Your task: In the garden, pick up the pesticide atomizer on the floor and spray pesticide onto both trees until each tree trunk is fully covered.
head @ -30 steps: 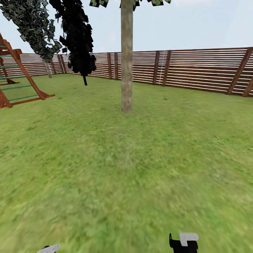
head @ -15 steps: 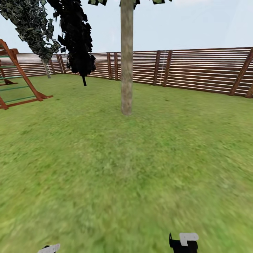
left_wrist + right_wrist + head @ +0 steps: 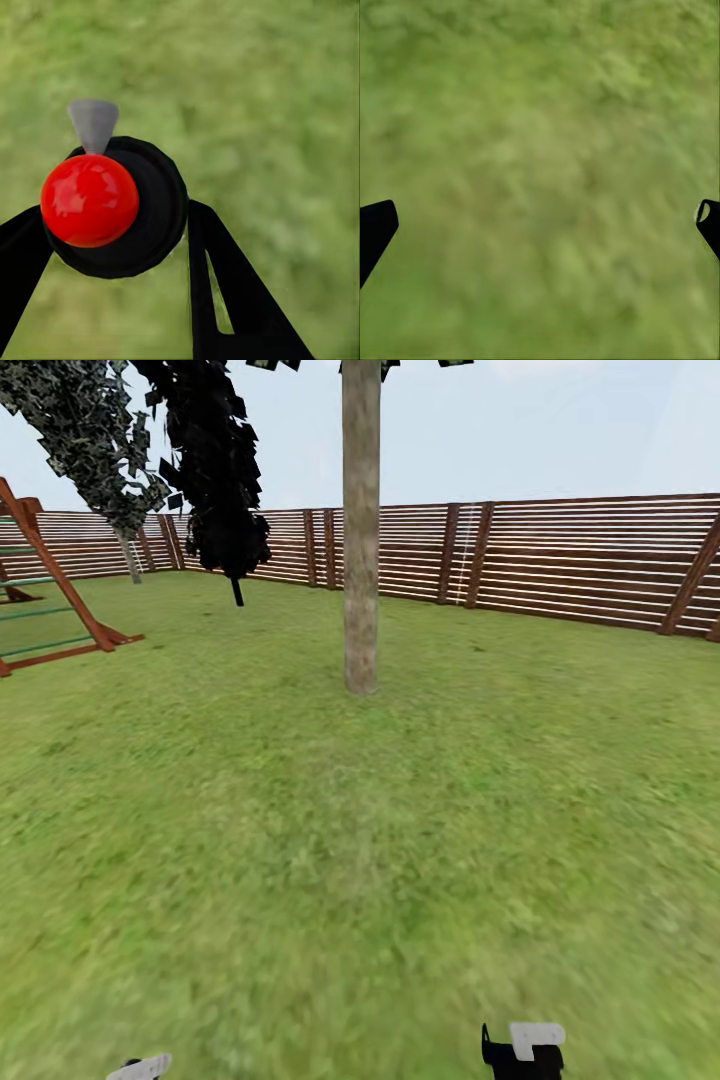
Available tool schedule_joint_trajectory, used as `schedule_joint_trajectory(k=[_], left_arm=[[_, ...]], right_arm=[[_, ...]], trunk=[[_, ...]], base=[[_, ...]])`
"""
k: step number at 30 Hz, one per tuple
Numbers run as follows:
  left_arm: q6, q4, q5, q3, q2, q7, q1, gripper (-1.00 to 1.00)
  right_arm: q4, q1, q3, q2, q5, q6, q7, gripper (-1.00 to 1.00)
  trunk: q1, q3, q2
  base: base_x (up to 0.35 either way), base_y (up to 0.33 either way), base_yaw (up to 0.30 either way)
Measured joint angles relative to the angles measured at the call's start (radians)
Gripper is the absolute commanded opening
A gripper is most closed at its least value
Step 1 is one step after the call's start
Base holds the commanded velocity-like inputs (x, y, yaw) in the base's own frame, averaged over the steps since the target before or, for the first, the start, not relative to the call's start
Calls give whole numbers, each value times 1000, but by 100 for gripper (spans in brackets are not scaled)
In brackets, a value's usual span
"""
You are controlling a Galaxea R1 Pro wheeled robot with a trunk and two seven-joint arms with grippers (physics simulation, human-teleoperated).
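Closer now, the pale mottled tree trunk [image 3: 360,530] stands upper centre on the lawn [image 3: 300,840] — camera advanced. Left gripper [image 3: 112,247] clamps the round black red-capped bottle [image 3: 112,206]; right gripper [image 3: 540,225] gapes wide — nothing held.

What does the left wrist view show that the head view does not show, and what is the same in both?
The left wrist view shows the pesticide atomizer, red top toward the camera, between the left gripper fingers. The head view gives the wider scene: a pale tree trunk ahead, the slatted fence, a dark tree and a climbing frame. Both views share the green lawn.
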Motion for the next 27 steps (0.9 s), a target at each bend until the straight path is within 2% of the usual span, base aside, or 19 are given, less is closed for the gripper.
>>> schedule_joint_trajectory(k=[27], left_arm=[[0,0,0,0,0,0,0,-100]], right_arm=[[0,0,0,0,0,0,0,100]], trunk=[[0,0,0]], base=[[338,0,0]])
